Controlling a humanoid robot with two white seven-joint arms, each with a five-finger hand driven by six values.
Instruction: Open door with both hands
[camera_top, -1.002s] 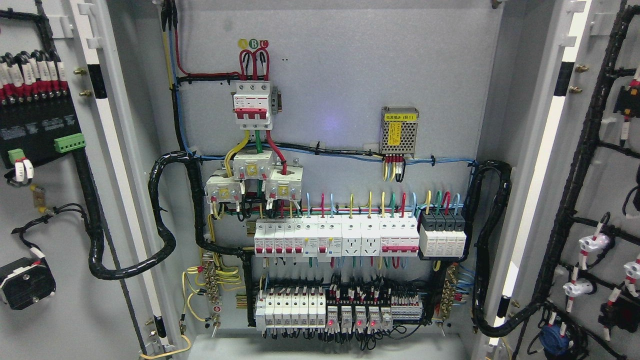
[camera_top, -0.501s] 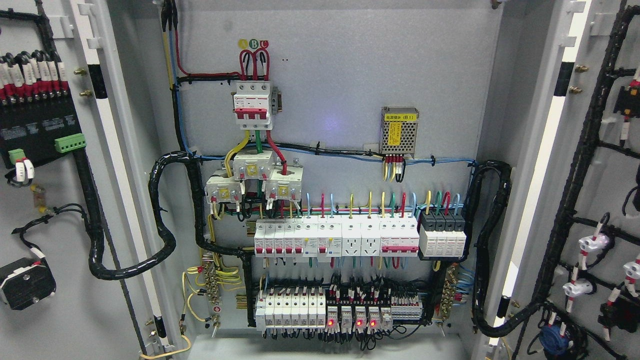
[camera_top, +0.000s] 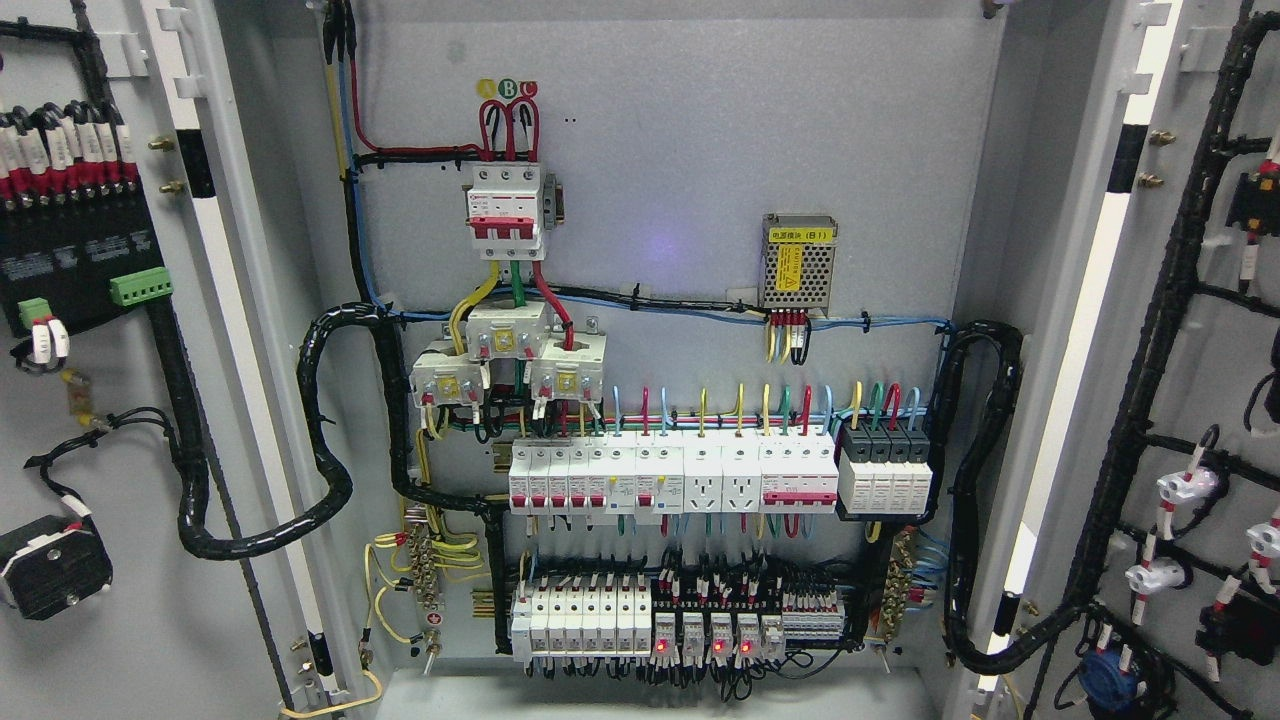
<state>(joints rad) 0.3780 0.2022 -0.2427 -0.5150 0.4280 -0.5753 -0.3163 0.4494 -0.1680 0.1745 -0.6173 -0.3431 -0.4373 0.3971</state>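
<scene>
Both doors were swung wide open, the left door (camera_top: 120, 450) and right door (camera_top: 1190, 400) flanking the cabinet (camera_top: 700, 150). Inside sat a main breaker (camera_top: 505, 212), a breaker row (camera_top: 672, 478) and relays (camera_top: 715, 632). No robot hand showed, so can't tell its state.

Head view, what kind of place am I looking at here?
Most likely the inside of an electrical distribution cabinet with both doors swung open. It shows rows of white circuit breakers, a three-pole main breaker fed by red wires, and black cable looms running to the left door.
</scene>
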